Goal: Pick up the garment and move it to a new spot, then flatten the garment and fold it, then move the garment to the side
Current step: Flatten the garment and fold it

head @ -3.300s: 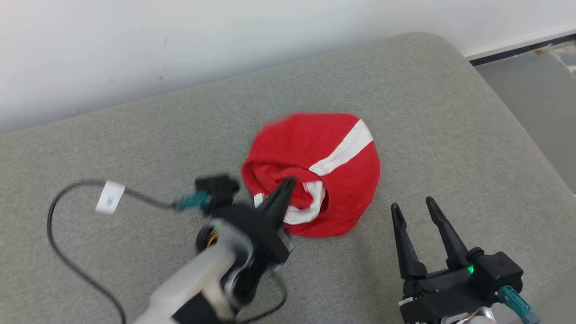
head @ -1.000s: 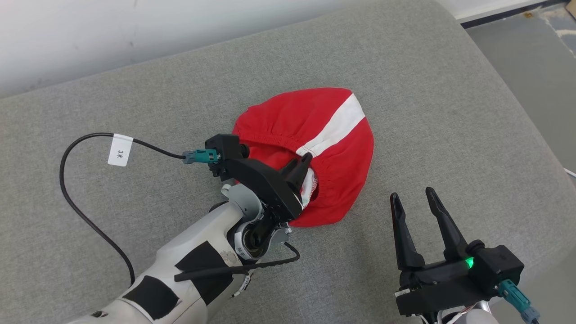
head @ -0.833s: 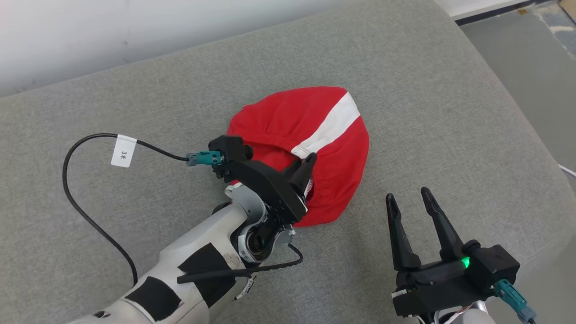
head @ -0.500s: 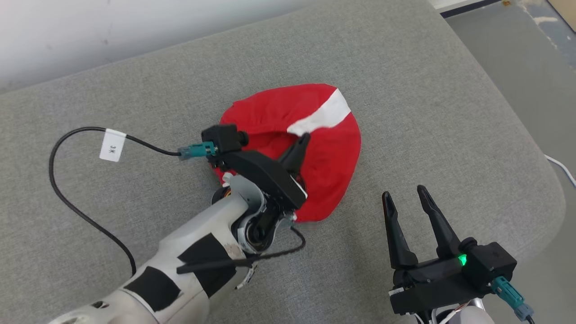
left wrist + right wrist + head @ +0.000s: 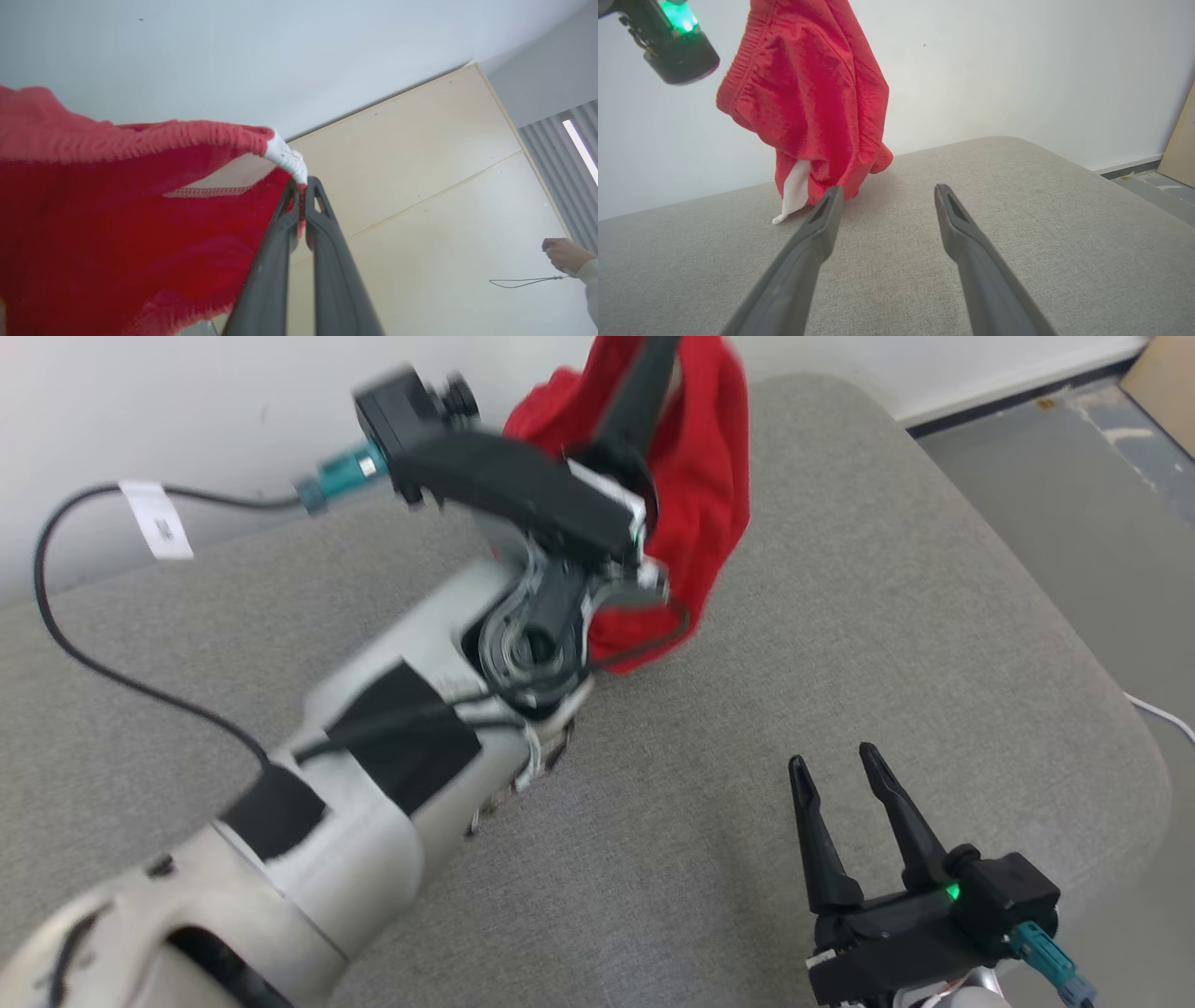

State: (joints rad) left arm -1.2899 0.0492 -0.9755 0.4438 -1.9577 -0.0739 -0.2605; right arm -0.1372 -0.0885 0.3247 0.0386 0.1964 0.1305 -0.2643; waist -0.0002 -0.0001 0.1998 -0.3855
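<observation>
One claw, the left gripper [image 5: 302, 186], pinches the soft, light red garment [image 5: 808, 93] by its stretchy edge, so it hangs floppy over the grey cushion [image 5: 840, 616], and the right gripper [image 5: 833, 763] is spread and empty.

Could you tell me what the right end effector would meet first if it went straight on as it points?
Probably the hanging red garment, near its right edge; if it misses, the white wall. Depth is unclear.
</observation>
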